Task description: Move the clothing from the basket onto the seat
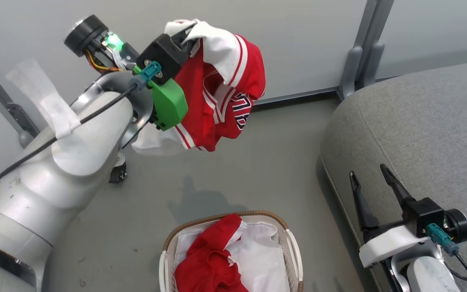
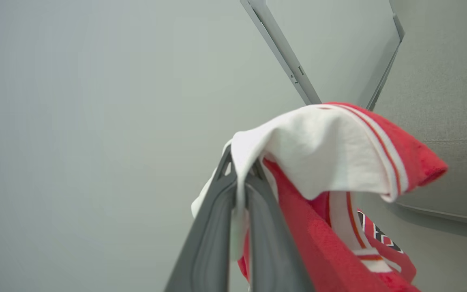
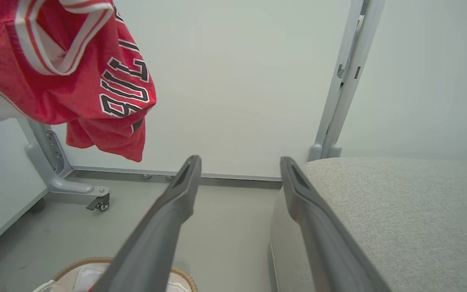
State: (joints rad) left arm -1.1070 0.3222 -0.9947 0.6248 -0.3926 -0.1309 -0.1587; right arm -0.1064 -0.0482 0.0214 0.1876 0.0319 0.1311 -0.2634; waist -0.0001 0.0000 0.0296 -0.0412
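Note:
My left gripper is raised high and shut on the white panel of a red garment with dark lettering, which hangs in the air well above the floor. In the left wrist view the fingers pinch the white cloth of this clothing. A second red garment lies in the basket on white clothing at the bottom centre. The grey seat fills the right side. Over the seat's left edge my right gripper stands open and holds nothing, as also seen in its own view.
Pale partition panels stand behind, with a grey post by the seat's back corner and a castered foot at the left. Grey floor lies between the basket and the seat. The hanging garment is left of the right gripper.

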